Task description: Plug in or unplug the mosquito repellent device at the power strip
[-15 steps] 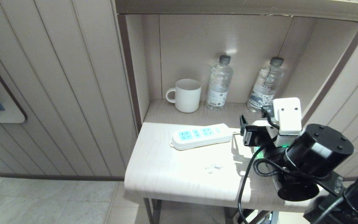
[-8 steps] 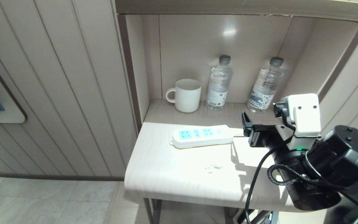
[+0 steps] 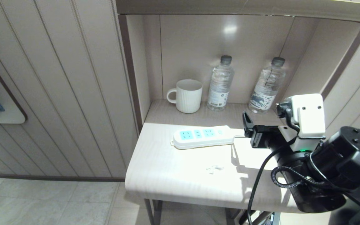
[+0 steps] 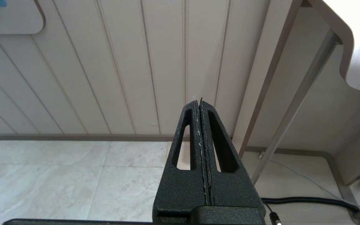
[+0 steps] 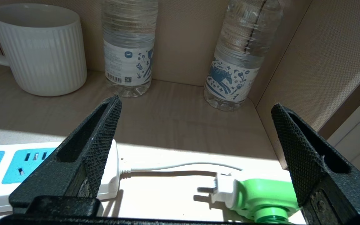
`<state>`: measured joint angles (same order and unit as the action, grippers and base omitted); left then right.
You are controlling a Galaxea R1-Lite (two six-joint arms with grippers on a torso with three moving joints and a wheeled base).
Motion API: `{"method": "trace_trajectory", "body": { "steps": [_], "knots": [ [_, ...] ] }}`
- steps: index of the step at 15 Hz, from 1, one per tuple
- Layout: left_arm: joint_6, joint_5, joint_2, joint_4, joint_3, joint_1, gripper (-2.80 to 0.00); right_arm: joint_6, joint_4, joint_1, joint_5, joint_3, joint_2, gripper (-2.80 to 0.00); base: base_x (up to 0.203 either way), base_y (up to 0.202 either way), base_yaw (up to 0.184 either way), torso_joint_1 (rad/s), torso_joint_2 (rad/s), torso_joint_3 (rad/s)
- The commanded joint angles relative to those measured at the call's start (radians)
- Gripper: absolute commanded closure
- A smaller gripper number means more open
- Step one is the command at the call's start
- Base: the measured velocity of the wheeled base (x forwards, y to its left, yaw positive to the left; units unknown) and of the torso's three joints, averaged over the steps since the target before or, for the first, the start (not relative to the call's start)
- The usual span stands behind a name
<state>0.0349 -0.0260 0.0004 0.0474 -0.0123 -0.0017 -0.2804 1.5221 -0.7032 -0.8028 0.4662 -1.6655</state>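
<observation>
The mosquito repellent device (image 5: 262, 197) lies on its side on the table, green head and white plug, its two prongs pointing toward the power strip (image 5: 17, 162). It is unplugged and sits a short way from the strip's cord end. My right gripper (image 5: 196, 104) hovers just above it, open wide, touching nothing; the device lies close to one finger (image 5: 295, 147). In the head view the white power strip (image 3: 202, 136) with blue sockets lies left of the right gripper (image 3: 248, 128), and the arm hides the device. My left gripper (image 4: 198, 101) is shut and empty, parked low beside the table.
A white ribbed mug (image 3: 186, 95) and two clear water bottles (image 3: 220, 84) (image 3: 267, 86) stand at the back of the wall niche. The strip's thin cord (image 5: 173, 165) runs past the device. The niche's side wall (image 5: 323, 62) is close by the right gripper. The table's front edge (image 3: 173, 187) drops to a tiled floor.
The right arm has pulled back to the right and risen slightly. A patch of green seen under the gripper one second ago is now hidden by the arm. The strip has turned slightly.
</observation>
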Motion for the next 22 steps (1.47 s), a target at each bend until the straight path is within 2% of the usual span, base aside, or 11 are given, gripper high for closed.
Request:
{"method": "trace_trajectory", "body": {
  "steps": [1, 2, 7, 10, 11, 16, 18, 20, 21, 22],
  "knots": [
    [0.000, 0.000, 0.000, 0.000, 0.000, 0.000, 0.00, -0.012, 0.043, -0.001, -0.004, 0.002, 0.009, -2.80, 0.000, 0.000, 0.000, 0.000, 0.00, 0.000],
    [0.000, 0.000, 0.000, 0.000, 0.000, 0.000, 0.00, -0.021, 0.042, -0.001, -0.004, 0.002, 0.019, 0.00, 0.000, 0.000, 0.000, 0.000, 0.00, 0.000],
    [0.000, 0.000, 0.000, 0.000, 0.000, 0.000, 0.00, -0.042, -0.008, -0.013, -0.009, -0.008, 0.065, 0.00, 0.000, 0.000, 0.000, 0.000, 0.00, 0.000],
    [0.000, 0.000, 0.000, 0.000, 0.000, 0.000, 0.00, -0.045, -0.111, -0.017, -0.015, 0.004, 0.130, 0.00, 0.000, 0.000, 0.000, 0.000, 0.00, 0.000],
    [0.000, 0.000, 0.000, 0.000, 0.000, 0.000, 0.00, -0.044, -0.170, -0.019, -0.016, 0.017, 0.170, 0.00, 0.000, 0.000, 0.000, 0.000, 0.00, 0.000],
    [0.000, 0.000, 0.000, 0.000, 0.000, 0.000, 0.00, -0.033, -0.660, -0.055, -0.044, 0.141, 0.417, 0.00, 0.000, 0.000, 0.000, 0.000, 0.00, 0.000],
    [0.000, 0.000, 0.001, 0.000, 0.000, 0.000, 0.00, -0.031, -0.801, -0.049, -0.100, 0.157, 0.513, 0.00, 0.000, 0.000, 0.000, 0.000, 0.00, 0.000],
    [0.000, 0.000, 0.000, 0.000, 0.000, 0.000, 0.00, -0.031, -0.866, -0.011, -0.133, 0.139, 0.640, 0.00, 0.000, 0.000, 0.000, 0.000, 0.00, 0.000],
    [0.000, 0.000, 0.000, 0.000, 0.000, 0.000, 0.00, -0.031, -0.898, 0.049, -0.141, 0.131, 0.694, 0.00, 0.000, 0.000, 0.000, 0.000, 0.00, 0.000],
    [0.000, 0.000, 0.000, 0.000, 0.000, 0.000, 0.00, -0.031, -0.933, 0.149, -0.143, 0.123, 0.734, 0.00, 0.000, 0.000, 0.000, 0.000, 0.00, 0.000]
  ]
}}
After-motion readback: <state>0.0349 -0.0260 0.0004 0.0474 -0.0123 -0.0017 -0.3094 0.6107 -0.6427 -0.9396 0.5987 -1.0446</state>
